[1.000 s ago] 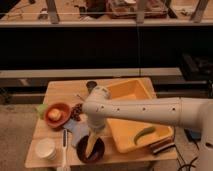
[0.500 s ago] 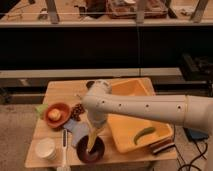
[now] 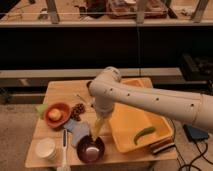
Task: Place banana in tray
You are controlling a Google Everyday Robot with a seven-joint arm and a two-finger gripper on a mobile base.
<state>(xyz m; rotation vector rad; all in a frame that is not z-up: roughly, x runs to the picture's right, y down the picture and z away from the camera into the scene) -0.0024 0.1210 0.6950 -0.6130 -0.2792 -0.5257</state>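
Carrying the banana point(image 3: 98, 127): the gripper point(image 3: 100, 120), clamped on its upper end, hangs it just above the dark bowl point(image 3: 90, 149), left of the tray point(image 3: 131, 120); best practice is lifting clear of the bowl, then swinging right over the tray's near wall

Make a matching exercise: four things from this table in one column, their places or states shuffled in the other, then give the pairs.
1. banana
2. green pepper
3. dark bowl
4. hand

a. lying inside the tray
b. on the table's front edge, under the lifted fruit
c. shut, above the dark bowl
d. hanging from the hand, off the table

Pairs: 1-d, 2-a, 3-b, 4-c
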